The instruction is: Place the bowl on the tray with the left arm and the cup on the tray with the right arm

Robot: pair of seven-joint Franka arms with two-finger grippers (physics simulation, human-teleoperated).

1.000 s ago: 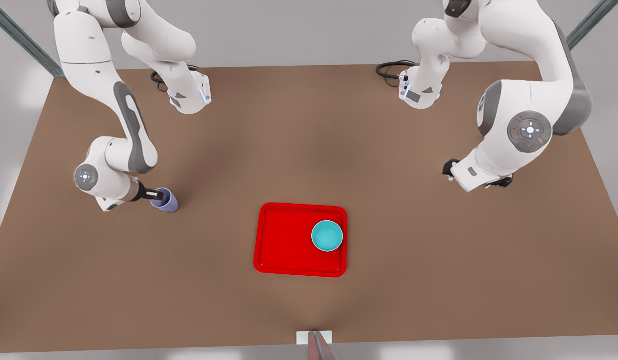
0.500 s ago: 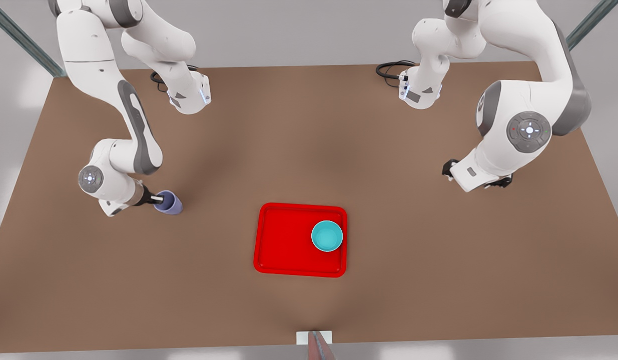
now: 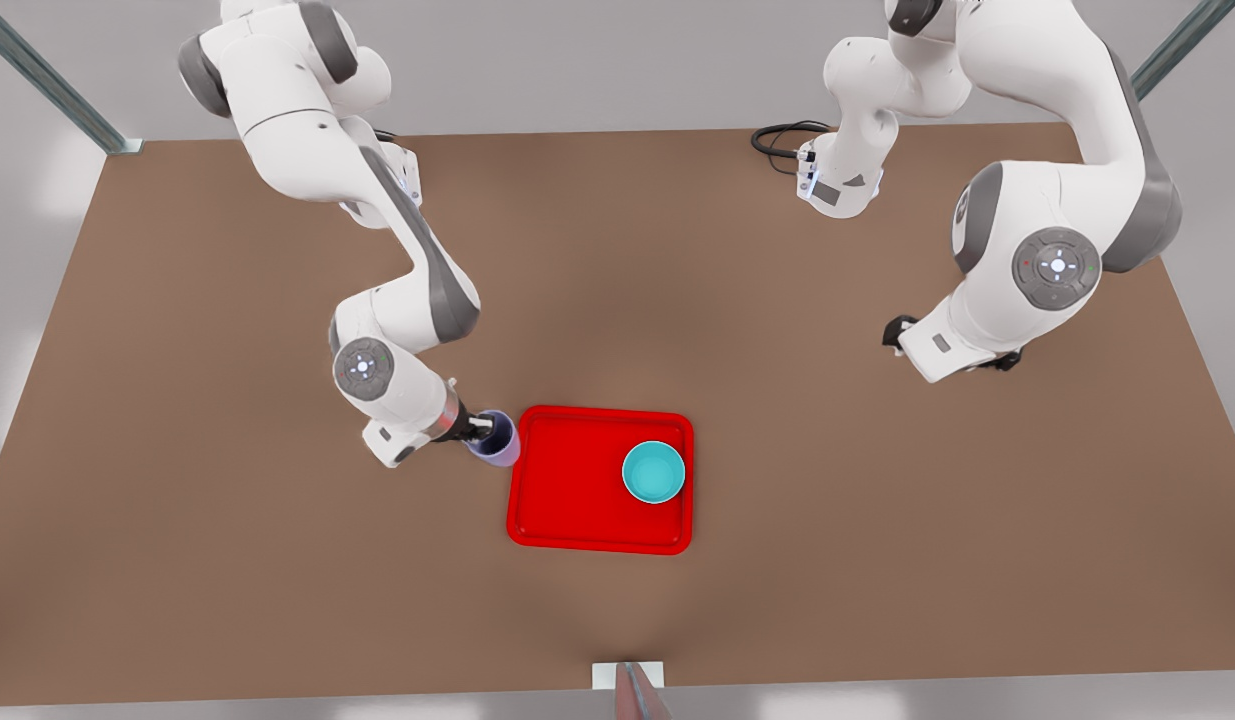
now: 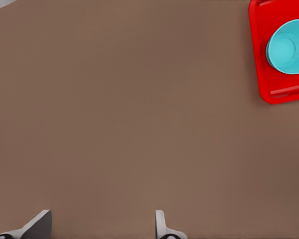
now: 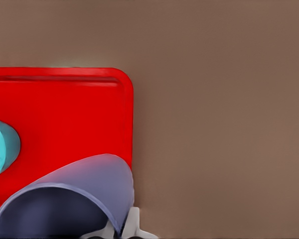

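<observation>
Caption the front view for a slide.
Right end effector carries the cup to the tray; bowl already placed.

Plain bright red tray [image 3: 577, 500]; plain turquoise bowl [image 3: 654, 472], paler at the rim; lavender cup [image 3: 497, 446] with a darker purple-grey inside; flat brown table [image 3: 227, 560]; white arms with grey joints; black cables [image 3: 777, 140].

A broad, matte brown rectangular tabletop [image 3: 677, 300] spreads across the scene, softly and evenly lit. Behind it stands a plain pale grey wall [image 3: 597, 70]. Slanted grey-green metal struts [image 3: 47, 85] cross both upper corners, and black coiled cables [image 3: 782, 138] lie at the table's far edge.
</observation>
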